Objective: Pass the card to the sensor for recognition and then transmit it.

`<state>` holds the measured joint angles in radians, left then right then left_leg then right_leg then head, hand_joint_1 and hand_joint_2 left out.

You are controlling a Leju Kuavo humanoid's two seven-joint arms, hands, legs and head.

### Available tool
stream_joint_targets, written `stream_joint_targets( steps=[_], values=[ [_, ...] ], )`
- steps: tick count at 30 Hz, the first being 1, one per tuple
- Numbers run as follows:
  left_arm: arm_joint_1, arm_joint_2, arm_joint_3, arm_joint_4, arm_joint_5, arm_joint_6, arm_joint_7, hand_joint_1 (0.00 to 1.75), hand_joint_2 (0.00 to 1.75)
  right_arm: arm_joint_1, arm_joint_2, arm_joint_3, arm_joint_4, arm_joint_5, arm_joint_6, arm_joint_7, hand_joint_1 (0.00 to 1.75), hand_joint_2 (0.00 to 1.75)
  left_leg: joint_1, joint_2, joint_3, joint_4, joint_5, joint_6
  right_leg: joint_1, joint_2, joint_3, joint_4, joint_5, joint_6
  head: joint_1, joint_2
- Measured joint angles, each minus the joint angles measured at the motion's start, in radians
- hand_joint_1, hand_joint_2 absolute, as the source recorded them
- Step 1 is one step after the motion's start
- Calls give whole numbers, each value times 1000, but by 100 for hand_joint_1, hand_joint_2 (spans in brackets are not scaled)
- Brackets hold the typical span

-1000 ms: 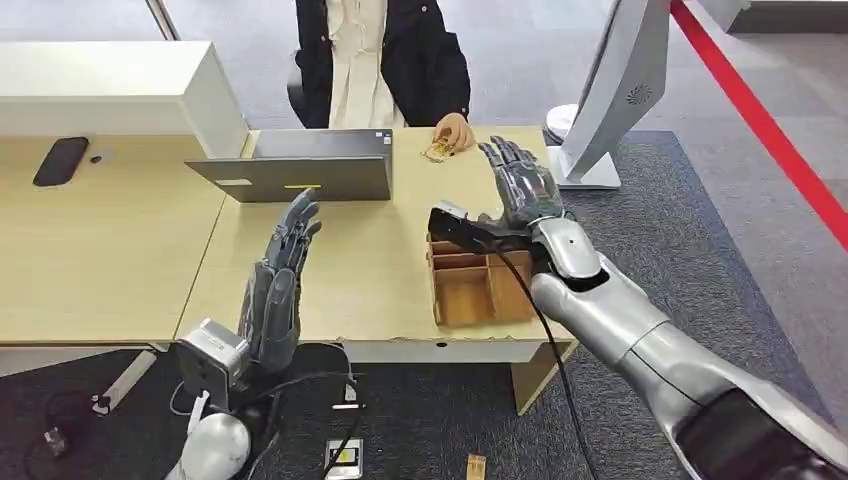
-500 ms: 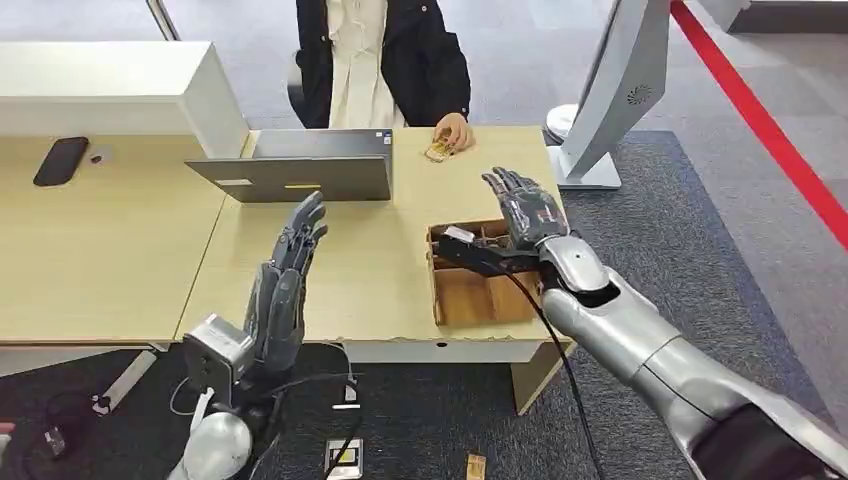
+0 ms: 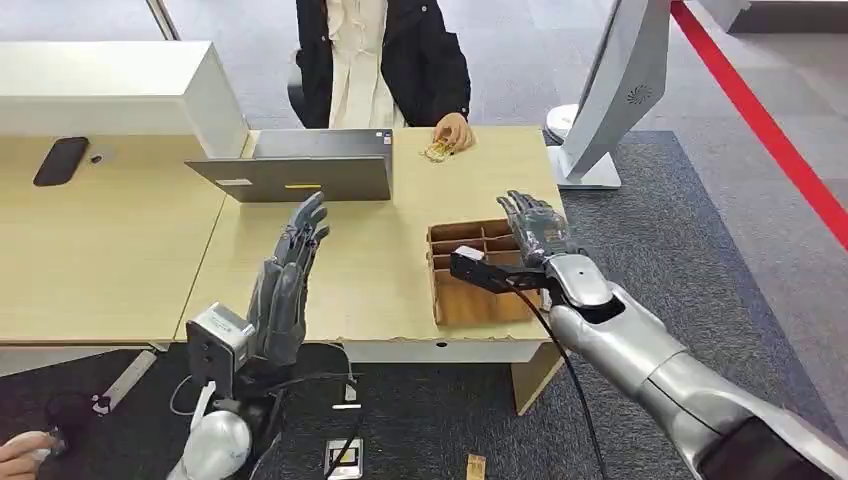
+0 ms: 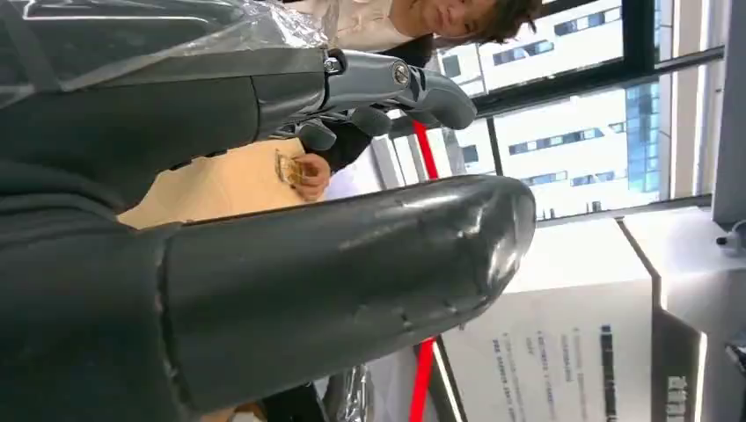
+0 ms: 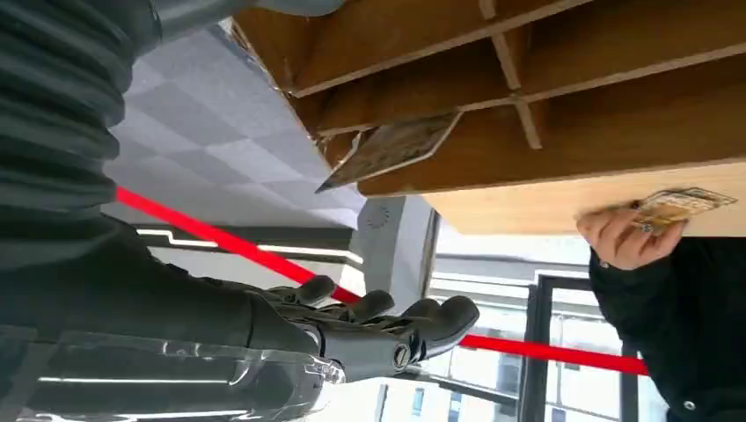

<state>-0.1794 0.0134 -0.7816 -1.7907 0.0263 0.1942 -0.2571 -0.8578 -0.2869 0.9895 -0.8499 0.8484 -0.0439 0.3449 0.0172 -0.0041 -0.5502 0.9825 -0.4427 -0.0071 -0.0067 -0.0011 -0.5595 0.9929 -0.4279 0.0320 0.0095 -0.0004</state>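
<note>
From the head camera I see my right hand [image 3: 535, 228] over the right end of the tabletop [image 3: 110, 260], above the far right part of the wooden divided box [image 3: 470, 290] that sits at the tabletop's front right corner; its fingers [image 3: 520, 210] are spread and straight and grip nothing; in the right wrist camera the same hand [image 5: 352, 330] shows its fingers apart against the floor and the red line, with the box's compartments [image 5: 563, 88] close by and one card [image 5: 391, 148] leaning tilted inside a compartment by the box's outer wall; which compartment I cannot tell. My left hand [image 3: 285, 280] stands upright over the front edge of the tabletop, near its middle, fingers stretched and slightly apart, holding nothing; the left wrist camera shows its thick thumb [image 4: 352, 281] and extended fingers [image 4: 396, 83] with nothing between them. At the far edge of the tabletop a person's hand [image 3: 455, 130] rests on a second card [image 3: 437, 151]; the right wrist camera shows that hand [image 5: 620, 237] pinching the card [image 5: 677, 207]. An open grey laptop [image 3: 300, 170] lies at the far edge left of that hand; a black phone [image 3: 60, 160] lies toward the far left corner; a white stand [image 3: 600, 100] rises from the floor just past the right edge.
</note>
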Motion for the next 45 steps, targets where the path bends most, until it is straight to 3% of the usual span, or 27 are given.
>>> stream_joint_targets(
  steps=[17, 18, 19, 32, 33, 34, 35, 36, 37, 38, 39, 45],
  values=[
    [0, 10, 0, -8, 0, 14, 1, 0, 0, 4, -6, -10, 94, 16, -80, 66, 0, 175, 0, 0, 0, 0, 0, 0, 0, 0, 0, 0, 0, 0, 0, 0],
    [0, 11, 0, -8, 0, 14, 1, 0, 0, 4, -6, -10, 97, 16, -80, 66, 33, 175, 0, 0, 0, 0, 0, 0, 0, 0, 0, 0, 0, 0, 0, 0],
    [0, 11, 0, -8, 0, 14, 1, 0, 0, 4, -7, -10, 101, 16, -81, 66, 175, 175, 0, 0, 0, 0, 0, 0, 0, 0, 0, 0, 0, 0, 0, 0],
    [0, 13, -1, -8, 8, 5, -4, 0, 0, 7, -9, -24, 138, 16, -104, 76, 173, 175, 0, 0, 0, 0, 0, 0, 0, 0, 0, 0, 0, 0, 0, 0],
    [0, 13, -2, -8, 8, 5, -4, 0, 0, 8, -10, -25, 138, 16, -106, 76, 138, 175, 0, 0, 0, 0, 0, 0, 0, 0, 0, 0, 0, 0, 0, 0],
    [0, 13, -2, -8, 8, 4, -4, 0, 0, 9, -10, -25, 138, 16, -108, 76, 87, 175, 0, 0, 0, 0, 0, 0, 0, 0, 0, 0, 0, 0, 0, 0],
    [0, 13, -2, -8, 8, 3, -4, 0, 0, 10, -11, -25, 138, 17, -109, 76, 66, 175, 0, 0, 0, 0, 0, 0, 0, 0, 0, 0, 0, 0, 0, 0],
    [0, 13, -2, -8, 10, 1, -4, 0, 0, 10, -11, -25, 138, 18, -112, 76, 96, 175, 0, 0, 0, 0, 0, 0, 0, 0, 0, 0, 0, 0, 0, 0],
    [0, 13, -2, -8, 11, 0, -5, 0, 0, 11, -11, -26, 137, 18, -115, 75, 98, 175, 0, 0, 0, 0, 0, 0, 0, 0, 0, 0, 0, 0, 0, 0],
    [0, 13, -2, -8, 11, -3, -5, 0, 0, 11, -11, -26, 136, 18, -118, 72, 61, 175, 0, 0, 0, 0, 0, 0, 0, 0, 0, 0, 0, 0, 0, 0],
    [-1, 13, -2, -8, 11, -4, -6, 0, 0, 11, -11, -26, 135, 19, -119, 71, 2, 175, 0, 0, 0, 0, 0, 0, 0, 0, 0, 0, 0, 0, 0, 0],
    [-6, 13, -4, -7, 14, 1, -15, 0, 0, 11, -6, -26, 116, 38, -118, 69, 0, 175, 0, 0, 0, 0, 0, 0, 0, 0, 0, 0, 0, 0, 0, 0]
  ],
)
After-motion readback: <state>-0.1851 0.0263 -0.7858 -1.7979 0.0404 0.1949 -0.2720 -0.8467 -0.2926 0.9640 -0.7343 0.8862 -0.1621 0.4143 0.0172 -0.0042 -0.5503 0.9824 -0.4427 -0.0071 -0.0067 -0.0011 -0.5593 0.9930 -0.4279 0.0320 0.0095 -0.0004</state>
